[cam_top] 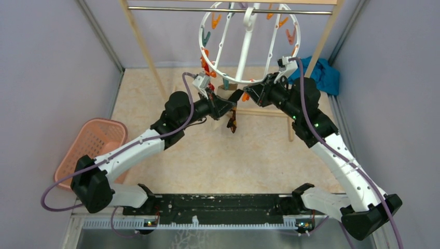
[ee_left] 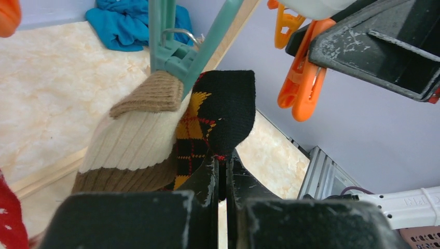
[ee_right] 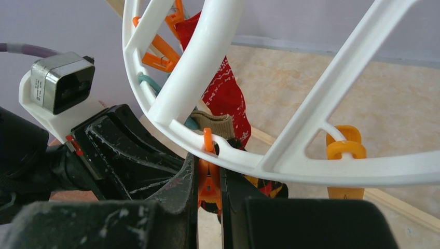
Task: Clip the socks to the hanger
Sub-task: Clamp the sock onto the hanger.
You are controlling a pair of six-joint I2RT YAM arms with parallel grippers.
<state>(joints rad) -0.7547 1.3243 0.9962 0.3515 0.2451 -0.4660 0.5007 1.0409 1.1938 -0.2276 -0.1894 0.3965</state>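
The white ring hanger [cam_top: 244,52] hangs from the metal bar, with orange and teal clips round its rim. My left gripper [cam_top: 228,106] is shut on the black cuff of a black, yellow and red patterned sock [ee_left: 228,104], which dangles below the ring [cam_top: 232,123]. My right gripper [cam_top: 249,93] is shut on an orange clip [ee_right: 209,176] at the ring's lower rim [ee_right: 311,167], and the patterned sock [ee_right: 265,188] sits just behind that clip. A beige and brown sock [ee_left: 137,140] hangs from a teal clip [ee_left: 174,54]. A red sock [ee_right: 223,93] hangs from another clip.
A pale wooden rack [cam_top: 140,46] with a metal bar [cam_top: 181,9] carries the hanger. A teal-blue cloth [cam_top: 321,72] lies at the back right. A pink basket [cam_top: 93,145] stands at the left. Grey walls close in both sides.
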